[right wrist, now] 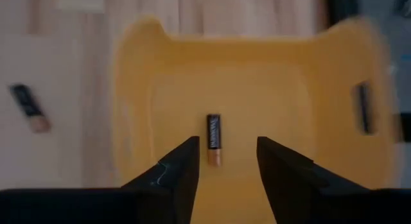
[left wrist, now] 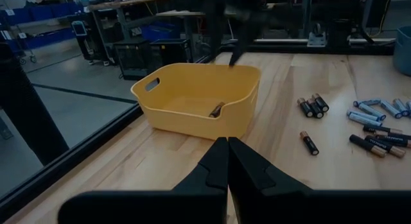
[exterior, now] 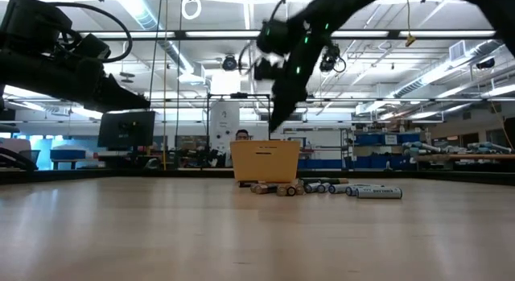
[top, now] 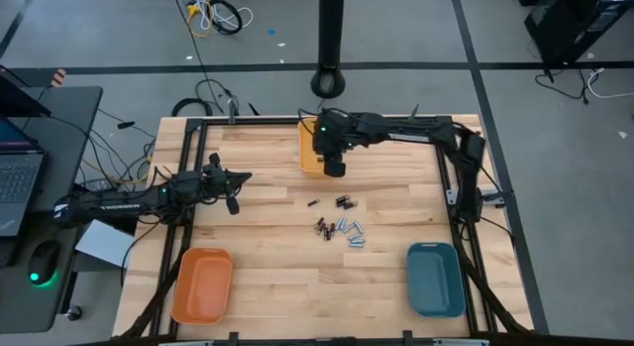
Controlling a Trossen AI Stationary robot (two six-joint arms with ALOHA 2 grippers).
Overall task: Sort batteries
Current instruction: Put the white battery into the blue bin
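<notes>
The right gripper hangs over the yellow bin, fingers apart and empty; one black battery lies on the bin's floor directly below the gap. The other batteries sit scattered mid-table (dark and pale together). The left gripper waits at the table's left side, pressed together.

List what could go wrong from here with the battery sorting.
1. The right gripper hangs open above the yellow bin, where one black battery lies; coming back low, it might clip the bin's rim and shove it.
2. The loose batteries lie bunched and touching on the table, so a pick may nudge neighbours and set them rolling.
3. Dark and pale cells are mixed there, so grabbing the wrong kind seems possible.
</notes>
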